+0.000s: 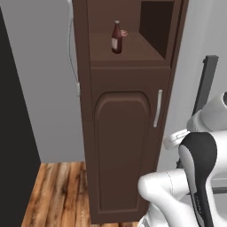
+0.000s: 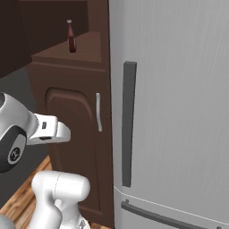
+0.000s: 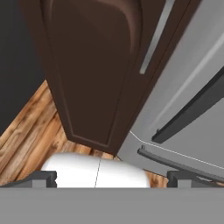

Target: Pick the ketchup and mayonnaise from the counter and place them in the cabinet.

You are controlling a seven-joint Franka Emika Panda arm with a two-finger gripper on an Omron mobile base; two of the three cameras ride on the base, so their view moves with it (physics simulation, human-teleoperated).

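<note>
The ketchup (image 1: pixel 116 37) — a slim dark red-brown bottle with a pale cap and a light, unreadable label — stands upright in the cabinet's (image 1: pixel 122 146) open niche, top centre of the left base view. Arched-panel door, silver bar handle (image 1: pixel 157 108). The pincer (image 3: pixel 112 177) gapes wide, empty.

The cabinet (image 1: pixel 122 133) is being viewed closely by both base cameras, from behind-left and behind-right; its door and the floor (image 3: pixel 30 140) are being faced downward by the hand camera.

The ketchup (image 1: pixel 116 38) carries a pale label, but no text on it can be read.
</note>
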